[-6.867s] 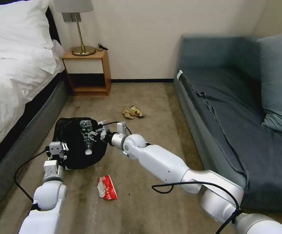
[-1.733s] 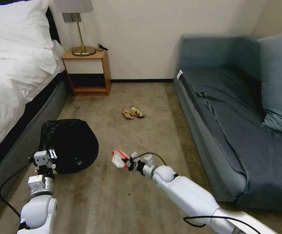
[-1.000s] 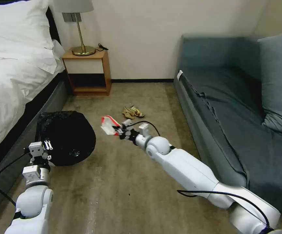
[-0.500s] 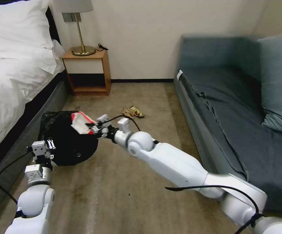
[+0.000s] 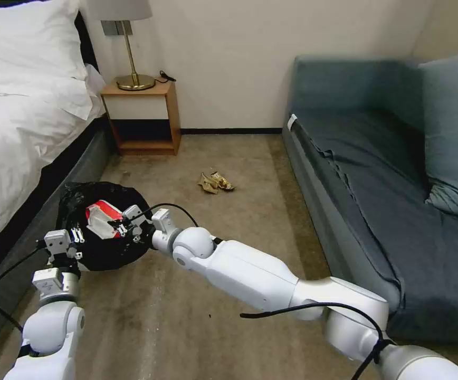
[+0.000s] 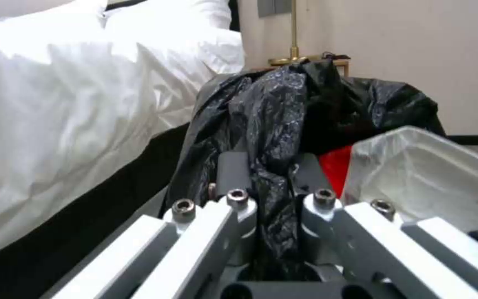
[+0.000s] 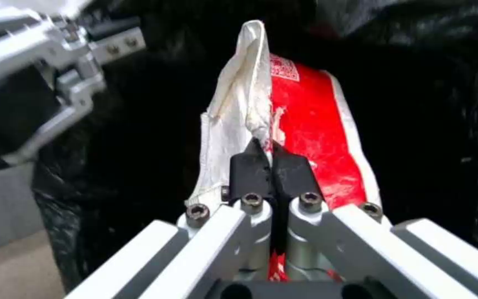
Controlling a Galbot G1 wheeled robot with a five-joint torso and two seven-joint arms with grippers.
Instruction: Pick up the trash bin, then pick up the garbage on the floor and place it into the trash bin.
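The small round trash bin (image 5: 99, 232), lined with a crinkly glossy black plastic bag that spills over its rim, is held beside the grey base of the white-sheeted bed (image 5: 23, 121), in a bedroom with worn tan carpet (image 5: 223, 153). The left gripper (image 5: 77, 236) is at the bin's near rim, and in the left wrist view its fingers (image 6: 233, 172) are pinched onto a fold of the black bag, so it grips the bin by the liner. Whether the bin is lifted clear of the carpet is hard to judge from the head view.

The right gripper (image 5: 119, 228) reaches over the bin's mouth, its dark fingertips closed tight on the crushed red-and-white carton (image 5: 101, 217), which hangs above the black interior of the bin; in the right wrist view the carton (image 7: 283, 124) stands edge-on against the dark bag.

Beyond the bin, well apart from it on the open carpet, lie the crumpled gold and tan wrappers (image 5: 215, 182). Farther back from the bin, against the cream wall, stands a wooden nightstand (image 5: 142, 116) carrying a brass lamp (image 5: 131, 53). Across the carpet from the bin runs a long blue-grey sofa (image 5: 387, 174).
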